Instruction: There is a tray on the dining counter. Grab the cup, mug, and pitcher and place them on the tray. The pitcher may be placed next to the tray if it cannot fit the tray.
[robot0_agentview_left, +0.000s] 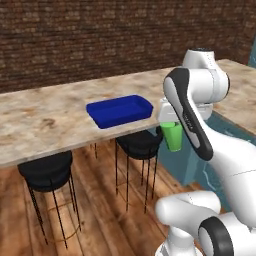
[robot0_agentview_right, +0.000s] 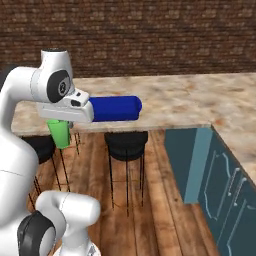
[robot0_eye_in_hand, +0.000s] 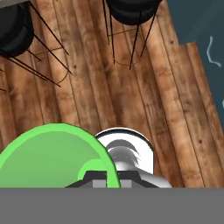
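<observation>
1. Green cup (robot0_agentview_left: 173, 136) hanging off the end of the arm, out over the wooden floor (robot0_eye_in_hand: 144, 96), off the near edge of the bench (robot0_agentview_left: 45, 125) and short of the black stools (robot0_agentview_left: 47, 172).
2. Claw (robot0_eye_in_hand: 107, 177) clenched on the cup's rim, one fingertip inside and one outside going by the hand view. Cup roughly upright, mouth up.
3. Blue tray (robot0_agentview_left: 120, 111) sitting bare on the bench, up and to the left of the cup in the left base view. Cup near it but not over it yet.
4. Probably light and stiff, a plastic-looking tumbler, smooth and tapered, so likely slippery. Rim pinch looks fine for a carry, but could swing or twist on a fast move.
5. Best guess for what's next: lift clear of the bench edge and tray rim, then set down flat inside the tray.
6. Mug and pitcher nowhere to be spotted here, so presumably still to fetch.
</observation>
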